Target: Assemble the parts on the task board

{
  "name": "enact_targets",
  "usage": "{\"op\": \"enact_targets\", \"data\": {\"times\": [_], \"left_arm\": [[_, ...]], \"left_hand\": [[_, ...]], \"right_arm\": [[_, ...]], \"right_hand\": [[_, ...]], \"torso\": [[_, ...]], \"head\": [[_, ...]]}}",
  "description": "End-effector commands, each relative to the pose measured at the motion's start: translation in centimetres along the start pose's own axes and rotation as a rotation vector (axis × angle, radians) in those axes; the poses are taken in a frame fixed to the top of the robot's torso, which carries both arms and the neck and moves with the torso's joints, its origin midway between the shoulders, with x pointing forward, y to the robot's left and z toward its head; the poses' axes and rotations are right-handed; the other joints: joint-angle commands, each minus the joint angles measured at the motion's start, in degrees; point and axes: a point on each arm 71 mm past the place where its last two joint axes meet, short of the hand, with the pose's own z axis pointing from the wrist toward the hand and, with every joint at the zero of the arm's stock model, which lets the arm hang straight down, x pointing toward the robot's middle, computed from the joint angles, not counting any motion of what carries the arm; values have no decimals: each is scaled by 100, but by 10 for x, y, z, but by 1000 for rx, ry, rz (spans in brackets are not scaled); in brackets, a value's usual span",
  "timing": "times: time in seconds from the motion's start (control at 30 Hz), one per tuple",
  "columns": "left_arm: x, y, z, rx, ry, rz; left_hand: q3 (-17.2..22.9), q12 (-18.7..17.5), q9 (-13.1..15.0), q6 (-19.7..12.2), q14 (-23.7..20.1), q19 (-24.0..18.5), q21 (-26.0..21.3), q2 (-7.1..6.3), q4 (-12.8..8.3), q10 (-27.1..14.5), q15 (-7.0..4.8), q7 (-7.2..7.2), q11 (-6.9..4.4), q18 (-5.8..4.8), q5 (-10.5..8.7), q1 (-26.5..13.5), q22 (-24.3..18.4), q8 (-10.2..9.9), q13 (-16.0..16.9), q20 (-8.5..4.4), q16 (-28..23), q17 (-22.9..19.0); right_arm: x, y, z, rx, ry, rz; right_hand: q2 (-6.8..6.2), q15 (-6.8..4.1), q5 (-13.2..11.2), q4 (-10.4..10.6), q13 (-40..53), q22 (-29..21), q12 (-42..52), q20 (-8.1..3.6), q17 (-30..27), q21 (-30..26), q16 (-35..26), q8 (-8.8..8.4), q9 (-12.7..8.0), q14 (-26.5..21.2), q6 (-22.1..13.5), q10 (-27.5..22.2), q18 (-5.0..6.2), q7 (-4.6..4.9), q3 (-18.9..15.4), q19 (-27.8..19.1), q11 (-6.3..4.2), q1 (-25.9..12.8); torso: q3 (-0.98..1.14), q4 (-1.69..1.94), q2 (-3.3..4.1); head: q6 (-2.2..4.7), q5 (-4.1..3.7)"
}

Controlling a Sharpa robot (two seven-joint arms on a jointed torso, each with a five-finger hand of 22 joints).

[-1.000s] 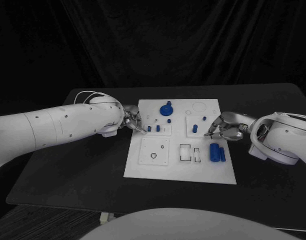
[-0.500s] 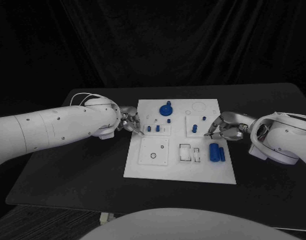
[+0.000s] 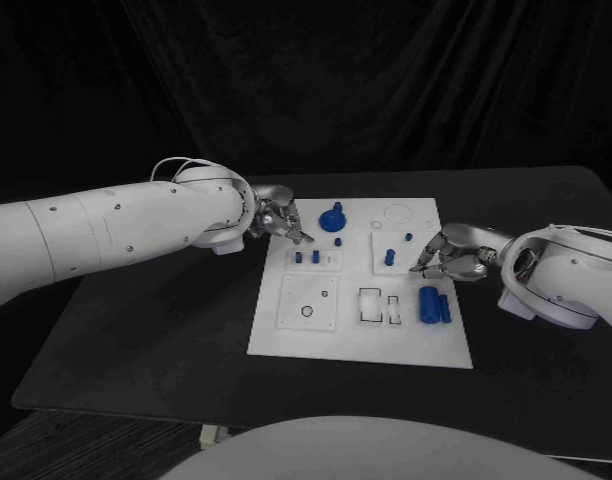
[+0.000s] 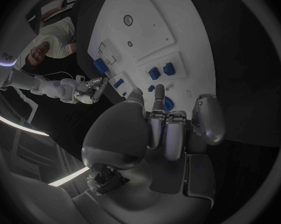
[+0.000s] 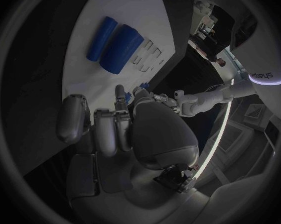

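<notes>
The white task board [image 3: 306, 335] lies mid-table. On it stand a round blue knob [image 3: 334, 216], small blue pegs [image 3: 308, 257] at the upper left, more pegs [image 3: 390, 258] to their right, and two blue cylinders [image 3: 433, 304] lying side by side. My left hand [image 3: 277, 222] hovers over the board's far left edge beside the knob, fingers curled in with nothing seen in them. In the left wrist view the left hand [image 4: 162, 129] has the knob [image 4: 168, 103] just past its fingertips. My right hand [image 3: 445, 258], fingers curled, rests at the board's right edge; the cylinders [image 5: 120, 47] lie beside it.
The black table [image 3: 148, 330] has bare room left, right and in front of the board. My left forearm [image 3: 90, 240] stretches over the table's left side. The board [image 4: 178, 30] carries several open slots and a ring outline [image 3: 397, 212] at its far right.
My left hand has lifted away from the upper-left pegs and moved toward the board's far edge, beside the knob. The right hand has stayed where it was.
</notes>
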Motion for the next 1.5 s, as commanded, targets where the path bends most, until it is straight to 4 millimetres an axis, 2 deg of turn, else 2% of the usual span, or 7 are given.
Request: {"op": "enact_targets", "data": {"times": [0.03,0.27,0.57,0.8,1.07,1.4,1.5], "left_arm": [[1,-1,4,-25,87,-22],[-6,-2,12,-93,78,8],[-7,-5,19,-157,96,40],[-6,-6,21,-176,106,48],[-5,-3,23,-196,118,50],[-4,-2,26,-198,113,45],[-2,-2,27,-193,116,43]], "left_hand": [[-43,38,-209,121,598,50,75,-42,-3,196,23,-5,24,13,207,-107,972,-94,725,30,15,1509],[-104,234,-218,876,598,194,299,-94,-11,362,-130,-245,-167,-23,314,-179,1025,181,866,-93,15,1509],[-150,237,-146,952,598,215,319,-132,-17,369,-171,-282,-205,-29,185,-257,1029,231,868,-141,15,1509],[8,218,-2,883,598,212,291,-212,-95,358,-209,-318,-243,-26,579,33,1022,243,854,-187,15,1509],[64,179,28,802,598,198,256,-253,-104,330,-208,-301,-235,-21,684,111,1014,209,826,-189,15,1509],[66,182,42,802,598,196,251,-264,-90,332,-204,-295,-228,-21,677,102,1013,213,828,-187,15,1509],[66,175,107,797,598,192,241,-272,-30,326,-192,-283,-216,-20,419,23,1011,231,823,-177,15,1509]], "right_arm": [[1,0,0,9,7,-1],[2,-1,0,9,9,-1],[2,2,1,1,12,-1],[2,2,1,0,12,-1],[2,2,0,1,12,-1],[3,2,1,0,14,-1],[3,3,1,-1,14,-1]], "right_hand": [[337,-29,21,-34,-393,907,-25,11,310,-25,-36,-20,-5,256,4,1,47,-9,11,-47,-31,384],[324,-28,21,-34,-392,909,-24,12,308,-22,-37,-20,-4,255,5,1,46,-6,6,-45,-29,381],[324,-28,21,-34,-392,909,-24,12,308,-22,-37,-20,-4,255,5,1,46,-6,6,-45,-29,381],[312,-27,23,-32,-388,908,-23,13,306,-27,-38,-19,-4,255,5,2,47,-4,3,-47,-28,376],[312,-27,23,-32,-388,908,-23,13,306,-27,-38,-19,-4,255,5,2,47,-4,3,-47,-28,376],[312,-27,23,-32,-388,908,-23,13,306,-27,-38,-19,-4,255,5,2,47,-4,3,-47,-28,376],[312,-27,23,-32,-388,908,-23,13,306,-27,-38,-19,-4,255,5,2,47,-4,3,-47,-28,376]], "torso": [[2,-3,0],[0,1,4],[0,1,3],[1,2,2],[-1,0,1],[-2,0,5],[1,4,1]], "head": [[0,-13],[0,-29],[0,-22],[0,-29],[0,-15],[0,1],[0,-6]]}}
